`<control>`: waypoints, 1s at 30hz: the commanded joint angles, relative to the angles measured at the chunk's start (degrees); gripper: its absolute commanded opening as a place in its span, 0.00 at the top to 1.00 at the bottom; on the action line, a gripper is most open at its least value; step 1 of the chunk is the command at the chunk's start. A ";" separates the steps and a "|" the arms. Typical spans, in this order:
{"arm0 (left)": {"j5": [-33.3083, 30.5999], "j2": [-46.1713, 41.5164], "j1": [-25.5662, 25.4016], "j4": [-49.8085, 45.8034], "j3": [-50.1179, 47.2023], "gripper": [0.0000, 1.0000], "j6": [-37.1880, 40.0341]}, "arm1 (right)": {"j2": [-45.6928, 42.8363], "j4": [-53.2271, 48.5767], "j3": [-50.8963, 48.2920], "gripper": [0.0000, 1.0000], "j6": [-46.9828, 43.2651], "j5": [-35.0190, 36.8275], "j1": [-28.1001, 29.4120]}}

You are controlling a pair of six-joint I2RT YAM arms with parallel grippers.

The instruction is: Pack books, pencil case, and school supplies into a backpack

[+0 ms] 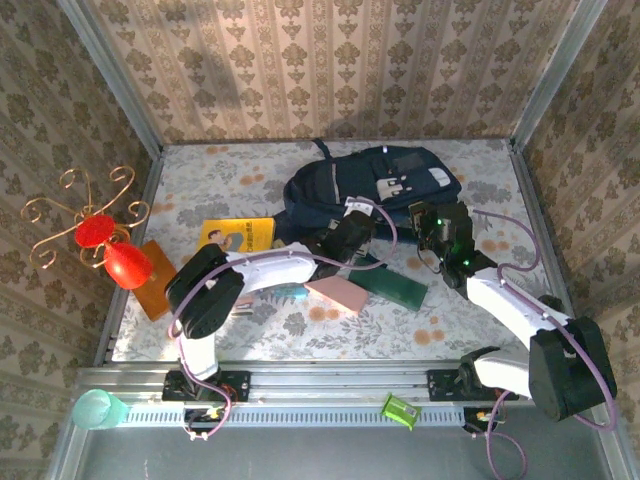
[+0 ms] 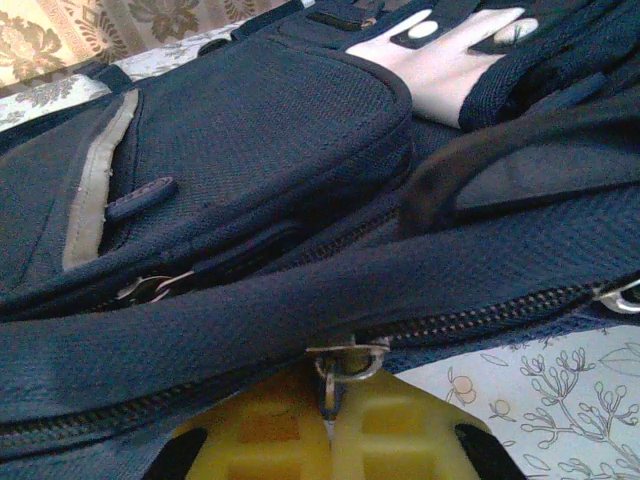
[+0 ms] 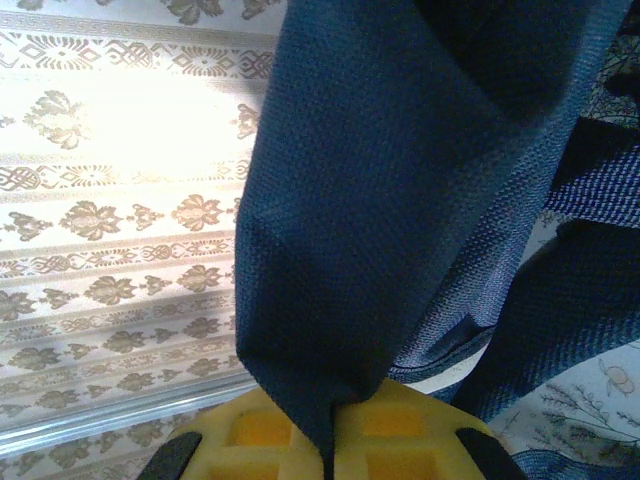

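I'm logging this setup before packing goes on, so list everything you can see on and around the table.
backpack: one, dark navy with pale patches, far middle of the table
zip pulls: several, metal, on the backpack
yellow book: one, yellow, left of the backpack
dark book: one, dark green-blue, in front of the backpack
pencil case: one, pale pink, left of the dark book
teal-handled tool: one, teal, left of the pencil case
slab: one, orange-brown, table's left edge
ornament stand: one, gold wire with red ornaments, far left
cup: one, pale teal, near-left corner
small box: one, bright green, near rail
left gripper: yellow pads, shut on a zip pull
right gripper: yellow pads, shut on a backpack fabric fold
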 commanded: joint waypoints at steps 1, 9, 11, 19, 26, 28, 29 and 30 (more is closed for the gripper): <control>-0.99 -3.37 1.78 3.88 -2.33 1.00 6.62 | 0.23 2.82 -0.58 0.97 -1.71 0.44 -0.93; 8.27 -8.95 4.72 6.25 -9.29 1.00 11.12 | 1.17 1.40 -1.04 0.97 -4.49 -1.26 -3.63; 11.81 -10.09 6.41 5.66 -10.48 1.00 9.95 | 1.16 0.64 -0.85 0.97 -6.05 -1.93 -4.55; 17.99 -12.82 11.23 1.87 -13.95 1.00 10.03 | 4.27 -1.18 -0.79 0.97 -11.76 -8.81 -11.24; 23.28 -15.93 12.97 -0.51 -18.81 1.00 9.70 | 13.26 -3.99 5.16 0.92 -19.40 -17.05 -16.62; 26.26 -16.39 12.83 -0.22 -19.61 1.00 8.78 | 16.28 -4.87 7.48 0.90 -21.51 -17.71 -17.01; 27.91 -16.34 12.54 0.42 -19.69 1.00 8.13 | 18.08 -5.11 9.06 0.88 -22.64 -17.66 -17.01; 28.50 -15.96 11.68 1.22 -19.48 1.00 7.93 | 19.97 -5.52 11.03 0.87 -23.60 -18.26 -17.31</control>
